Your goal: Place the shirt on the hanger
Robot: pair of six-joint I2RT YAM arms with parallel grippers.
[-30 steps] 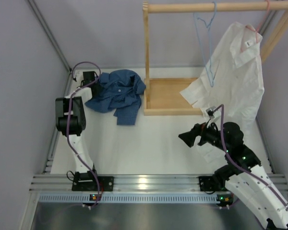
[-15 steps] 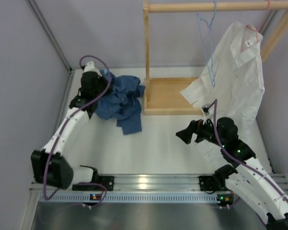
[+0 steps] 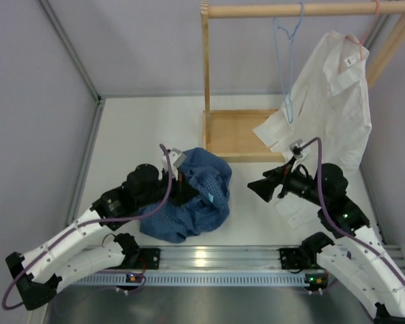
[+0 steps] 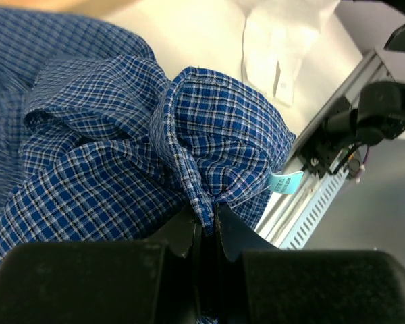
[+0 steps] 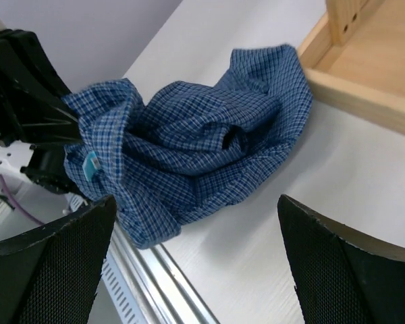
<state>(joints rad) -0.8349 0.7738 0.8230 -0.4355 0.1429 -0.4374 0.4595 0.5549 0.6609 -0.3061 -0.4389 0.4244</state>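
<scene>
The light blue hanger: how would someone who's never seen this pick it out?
Find the wooden clothes rack at the back and follow its top rail. The light blue hanger dangles there, just left of the white shirt. It is bare thin wire, while the pink hanger beside it carries that shirt.

Crumpled shirt (image 3: 197, 202) in left tool (image 3: 186, 183), hanger (image 3: 281, 67) on wooden rail (image 3: 256, 11).

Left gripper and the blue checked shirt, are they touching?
Touching. The left wrist view shows the left gripper closed on a bunched fold of the shirt, cloth pinched between its jaws.
</scene>
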